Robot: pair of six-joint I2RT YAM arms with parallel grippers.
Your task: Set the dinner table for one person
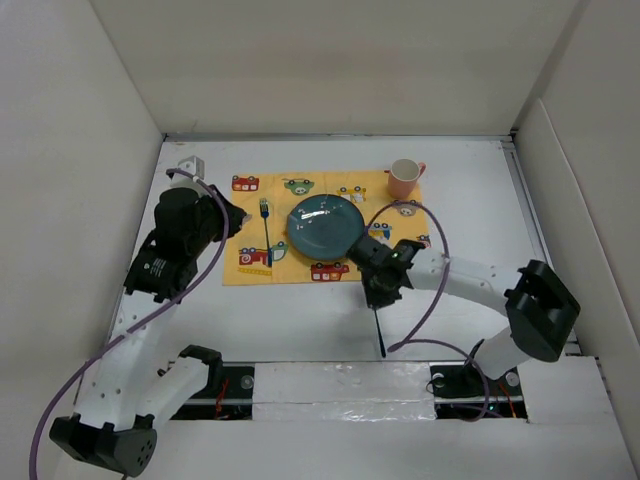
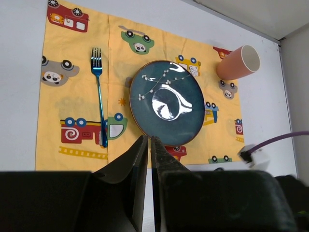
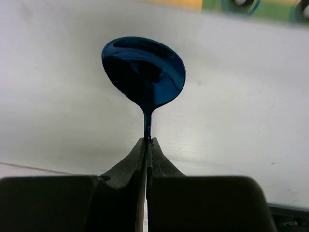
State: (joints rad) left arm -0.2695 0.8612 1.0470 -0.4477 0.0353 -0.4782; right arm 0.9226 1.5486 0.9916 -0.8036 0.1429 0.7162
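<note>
The right gripper (image 3: 147, 141) is clamped on the neck of a blue spoon (image 3: 144, 72), held over bare white dinner table (image 1: 300, 320) just near of the yellow cartoon placemat (image 2: 72, 106). A teal plate (image 2: 166, 104), blue fork (image 2: 99, 96) and peach cup (image 2: 237, 63) are laid on it. The left gripper (image 2: 148, 139) is pinched closed, nothing in it.
</note>
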